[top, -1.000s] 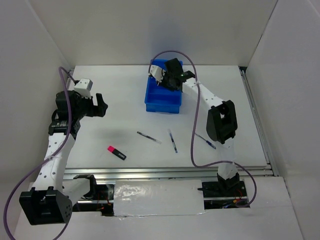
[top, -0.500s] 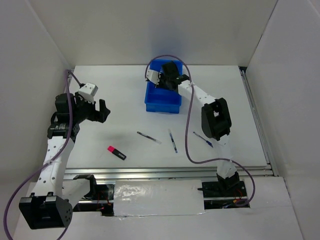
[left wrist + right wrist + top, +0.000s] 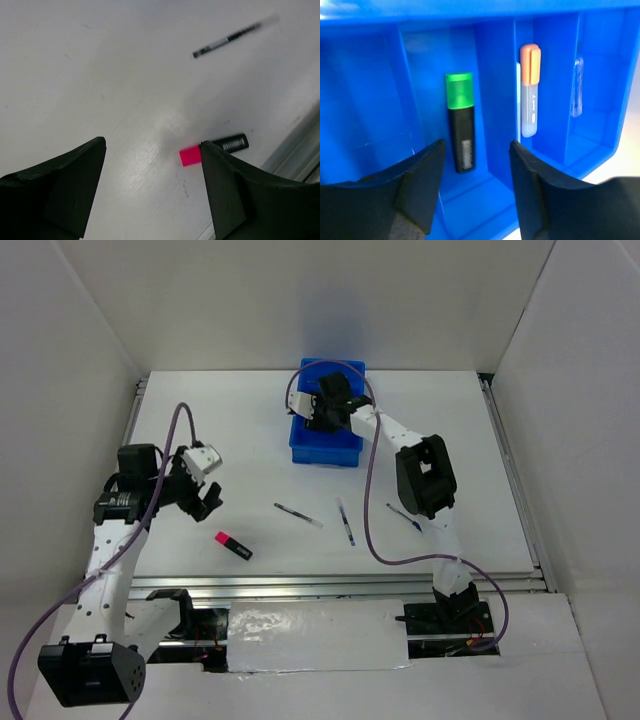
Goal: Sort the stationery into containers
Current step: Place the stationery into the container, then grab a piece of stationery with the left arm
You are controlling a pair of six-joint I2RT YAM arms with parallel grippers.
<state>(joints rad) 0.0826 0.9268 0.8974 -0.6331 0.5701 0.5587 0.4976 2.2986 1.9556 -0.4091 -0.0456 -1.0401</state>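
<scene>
The blue tray (image 3: 325, 448) stands at the back middle of the table. My right gripper (image 3: 318, 412) hangs open and empty over it. In the right wrist view (image 3: 476, 190) a green highlighter (image 3: 460, 121) lies in one compartment, an orange marker (image 3: 530, 91) in the one beside it, and a small clear bottle (image 3: 577, 93) in the one after. A pink highlighter (image 3: 233, 545) lies at the front left. My left gripper (image 3: 208, 496) is open and empty just above and left of it. In the left wrist view (image 3: 152, 185) the pink highlighter (image 3: 190, 155) lies by the right finger.
Three thin pens lie on the table: a dark one (image 3: 297, 515), also in the left wrist view (image 3: 231, 37), one (image 3: 345, 523) at the middle, and a blue one (image 3: 404, 517) by the right arm. A metal rail (image 3: 340, 583) runs along the table's front edge.
My left gripper has moved right and down toward the pink highlighter. My right gripper has shifted a little left over the tray.
</scene>
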